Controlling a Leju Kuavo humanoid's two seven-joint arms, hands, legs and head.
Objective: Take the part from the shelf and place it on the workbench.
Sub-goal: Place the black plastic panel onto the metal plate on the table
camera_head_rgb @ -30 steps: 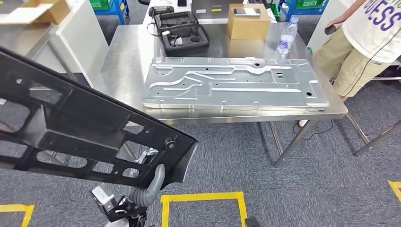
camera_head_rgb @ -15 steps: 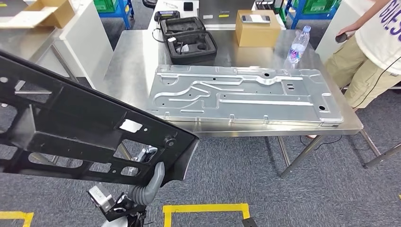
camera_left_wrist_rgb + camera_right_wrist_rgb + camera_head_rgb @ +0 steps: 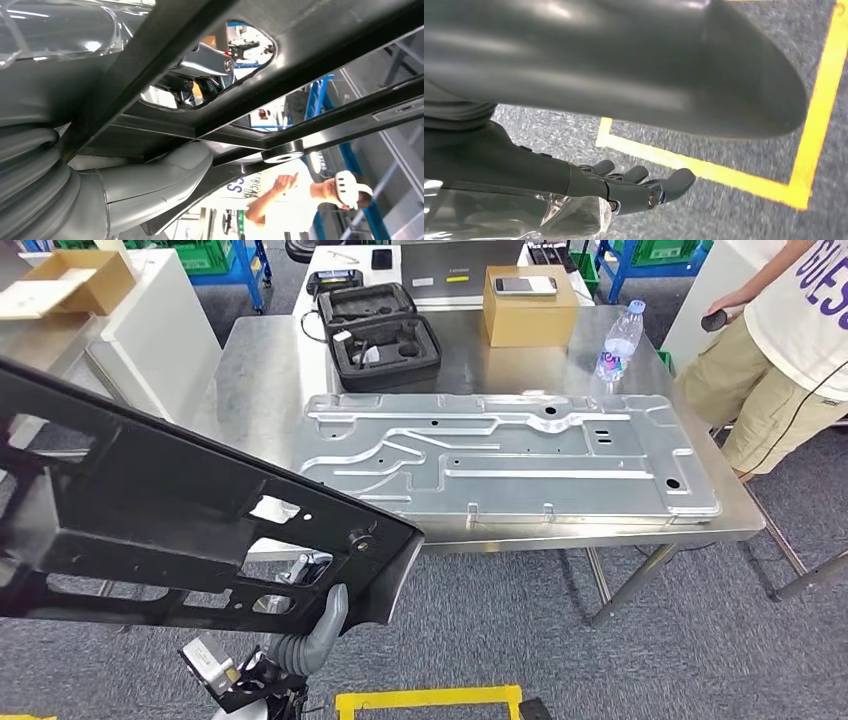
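- Part (image 3: pixel 150 530): black openwork frame panel, carried low in front of the robot, clear of the surface; long axis slanting from the far left down toward the near middle.
- Left hand (image 3: pixel 318 635): grey thumb hooked over the panel's near lower edge; in the left wrist view the thumb (image 3: pixel 150 182) presses against a rib, fingers clamped on the part.
- Right hand (image 3: pixel 644 187): dark fingers extended close together below the hand's own grey thumb, over open floor; empty and away from the panel.
- Surface (image 3: pixel 260 370): steel workbench, ahead and right of the fingers, well apart.
- Metal plate (image 3: pixel 510 455): occupies the surface's near half.
- Judgement: the placing calls for carrying the panel forward and right.
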